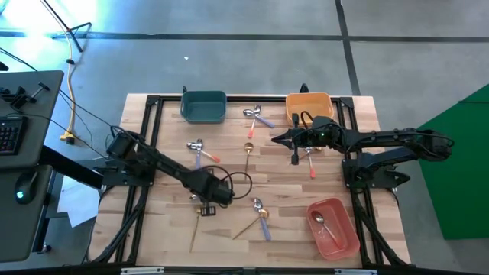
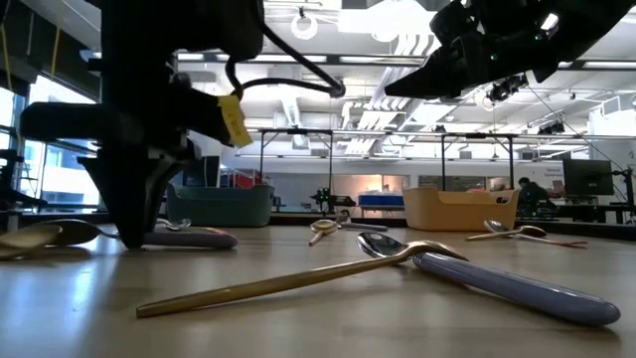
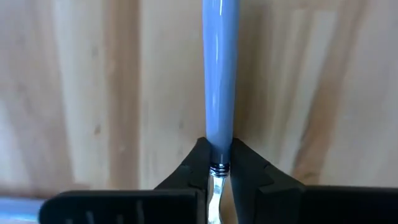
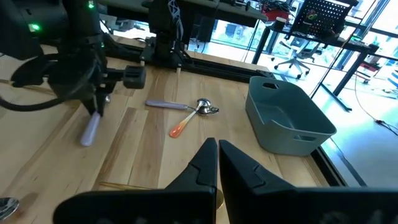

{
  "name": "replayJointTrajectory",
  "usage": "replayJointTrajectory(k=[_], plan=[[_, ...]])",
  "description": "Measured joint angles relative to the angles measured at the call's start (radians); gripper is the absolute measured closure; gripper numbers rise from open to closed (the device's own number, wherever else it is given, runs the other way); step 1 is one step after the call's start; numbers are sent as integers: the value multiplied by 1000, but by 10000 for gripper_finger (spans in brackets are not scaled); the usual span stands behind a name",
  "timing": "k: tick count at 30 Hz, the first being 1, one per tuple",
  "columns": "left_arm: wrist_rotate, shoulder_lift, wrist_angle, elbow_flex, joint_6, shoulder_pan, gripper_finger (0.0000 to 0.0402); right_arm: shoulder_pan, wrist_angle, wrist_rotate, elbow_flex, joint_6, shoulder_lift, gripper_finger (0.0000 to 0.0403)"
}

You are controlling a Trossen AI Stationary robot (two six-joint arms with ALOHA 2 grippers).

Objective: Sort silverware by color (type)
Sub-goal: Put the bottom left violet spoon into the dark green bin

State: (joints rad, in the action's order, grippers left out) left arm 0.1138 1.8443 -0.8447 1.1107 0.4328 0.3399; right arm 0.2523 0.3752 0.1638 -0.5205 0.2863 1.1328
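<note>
The silverware lies spread over the table (image 1: 229,237). Near the front edge, a gold spoon (image 2: 298,281) and a lavender spoon (image 2: 497,281) lie crossed and touching.

Just behind them, toward the left side, the left claw (image 1: 206,205) is down on the table. Its fingers (image 3: 196,168) are pinched on another lavender spoon (image 3: 219,81), right at the thin neck where the handle meets the metal. That is a small, smooth spot to hold. I think the spoon could slip or swing when it is lifted, because the long handle sticks far out from the claw. A gold piece (image 2: 35,237) lies just beside the claw and could get bumped.

In the front right corner, one spoon (image 1: 321,223) rests in the pink bin (image 1: 344,238).

Farther back, the right claw (image 1: 276,140) hangs above the table with its fingers together, holding nothing. It is near the middle, so the two arms could knock if the left arm swings wide.

At the back edge stand the teal bin (image 1: 203,107) and the orange bin (image 1: 309,103), with more spoons (image 1: 256,116) between them. A drop into the wrong bin would spoil the sort.
</note>
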Motion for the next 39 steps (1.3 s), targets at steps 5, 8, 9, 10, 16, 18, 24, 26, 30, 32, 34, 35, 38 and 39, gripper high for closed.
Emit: replayJointTrajectory(k=[5,8,9,10,16,18,24,26,30,32,34,35,38,39], plan=[[43,-94,-77,-3,0,-28,396,0,0,0,0,-1,0,403],[106,-184,-147,-2,0,-80,397,0,-3,0,0,-1,0,403],[130,-216,-172,-2,-3,-106,397,0,-4,0,0,-1,0,403],[152,-251,-187,-2,-15,-136,397,0,-5,0,0,-1,0,403],[245,-407,-224,-1,-183,-405,397,0,-5,0,0,-17,0,403],[258,-425,-210,-1,-272,-513,397,0,-5,0,0,-17,0,403],[260,-384,-59,49,-548,-807,397,0,-5,0,0,-16,0,403],[257,-347,-34,95,-622,-881,397,0,-5,0,0,-15,0,403],[229,-238,-7,199,-735,-988,397,0,-5,0,0,-3,0,403],[230,-166,-12,247,-768,-1019,397,0,-5,0,0,4,0,403],[215,-99,-41,286,-779,-1042,397,2,-5,0,0,8,0,403],[193,-67,-48,300,-780,-1051,397,2,-5,0,0,9,0,403],[150,8,-57,306,-794,-1066,397,3,-5,0,0,11,0,403],[149,28,-53,306,-798,-1069,397,3,-5,0,0,17,0,403]])
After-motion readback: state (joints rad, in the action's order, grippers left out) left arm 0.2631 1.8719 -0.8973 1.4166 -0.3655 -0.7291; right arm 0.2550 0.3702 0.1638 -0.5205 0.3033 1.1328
